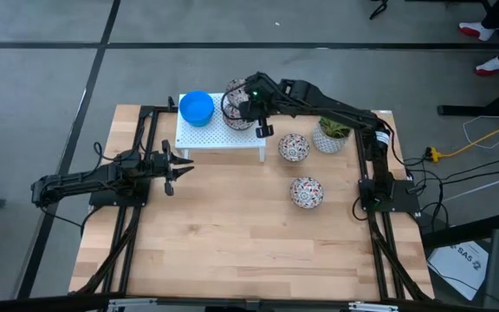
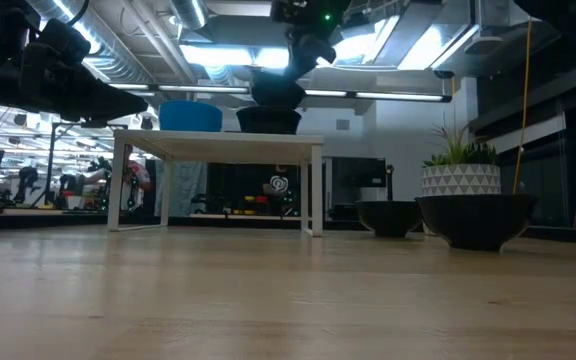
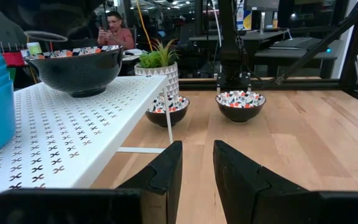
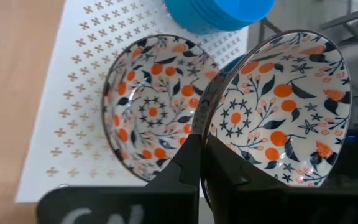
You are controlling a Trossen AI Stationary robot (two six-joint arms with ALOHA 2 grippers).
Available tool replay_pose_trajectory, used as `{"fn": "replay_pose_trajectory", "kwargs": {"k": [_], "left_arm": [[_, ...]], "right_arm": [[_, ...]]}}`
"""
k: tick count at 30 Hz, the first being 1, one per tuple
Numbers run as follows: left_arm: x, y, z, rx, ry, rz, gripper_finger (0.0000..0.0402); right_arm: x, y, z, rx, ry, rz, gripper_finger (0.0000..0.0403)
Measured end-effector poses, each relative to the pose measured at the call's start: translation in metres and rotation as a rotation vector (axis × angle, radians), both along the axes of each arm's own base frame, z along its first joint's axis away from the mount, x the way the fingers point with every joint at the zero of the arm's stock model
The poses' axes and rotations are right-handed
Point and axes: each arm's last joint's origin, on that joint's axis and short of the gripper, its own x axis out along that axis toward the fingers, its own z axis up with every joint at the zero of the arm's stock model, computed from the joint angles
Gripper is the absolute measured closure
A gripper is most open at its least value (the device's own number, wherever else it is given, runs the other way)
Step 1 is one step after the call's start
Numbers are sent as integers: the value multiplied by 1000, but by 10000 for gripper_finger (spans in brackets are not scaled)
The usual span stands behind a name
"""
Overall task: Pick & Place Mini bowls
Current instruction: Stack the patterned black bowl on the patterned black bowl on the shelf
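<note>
Two floral bowls (image 1: 300, 170) wait on the table as our right gripper (image 4: 201, 163), pinched on a third's rim (image 4: 278, 109), hovers over the one shelved (image 4: 151, 109).

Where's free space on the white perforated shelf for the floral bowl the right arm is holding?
Bare patch: the white perforated shelf's near strip, between the blue bowl stack and its right end. Crowded: the back, where the right gripper, shut on the held floral bowl, hangs over the resting floral bowl.
</note>
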Motion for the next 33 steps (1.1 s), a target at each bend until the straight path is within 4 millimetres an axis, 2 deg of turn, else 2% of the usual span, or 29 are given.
{"fn": "replay_pose_trajectory", "kwargs": {"k": [8, 19, 33], "left_arm": [[0, 0, 0, 0, 0, 0, 315], [0, 0, 0, 0, 0, 0, 315], [0, 0, 0, 0, 0, 0, 315]], "right_arm": [[-1, 9, -2, 79, 16, 31, 391], [5, 29, -3, 96, 16, 64, 391], [3, 30, -4, 155, 5, 34, 391]]}}
